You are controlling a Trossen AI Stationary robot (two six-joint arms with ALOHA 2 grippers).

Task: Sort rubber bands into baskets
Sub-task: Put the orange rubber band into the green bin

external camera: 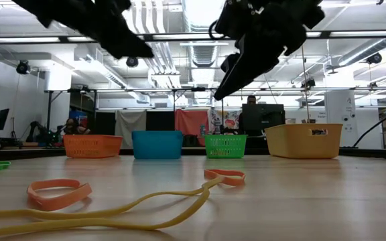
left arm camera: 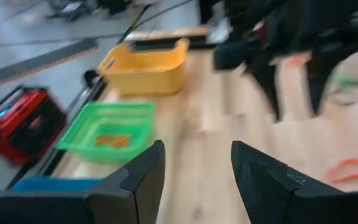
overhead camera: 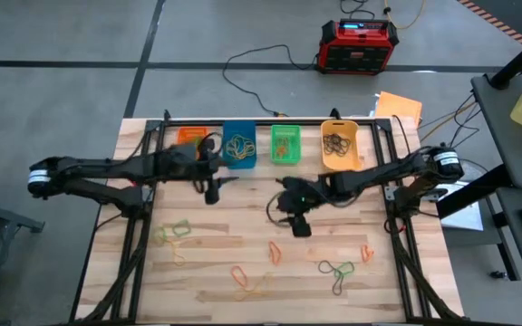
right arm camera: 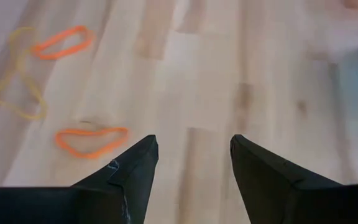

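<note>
Four baskets stand in a row at the table's far edge: orange (overhead camera: 191,138), blue (overhead camera: 239,145), green (overhead camera: 285,145) and yellow (overhead camera: 340,145). Loose rubber bands lie flat on the near half of the table: green-yellow ones (overhead camera: 175,231), orange ones (overhead camera: 275,252), green ones (overhead camera: 338,269) and an orange-yellow tangle (overhead camera: 243,276). My left gripper (left arm camera: 197,174) hangs open above the table, just in front of the blue basket, with nothing between its fingers. Open too, my right gripper (right arm camera: 194,162) hovers over bare wood at mid-table, an orange rubber band (right arm camera: 92,140) lying close by.
A red-and-black box (overhead camera: 359,45) with cables sits on the floor beyond the table. Black frame rails (overhead camera: 134,244) run along the table's left and right sides. In the low view, an orange band (external camera: 59,193) and a long yellow band (external camera: 112,214) lie near the front edge.
</note>
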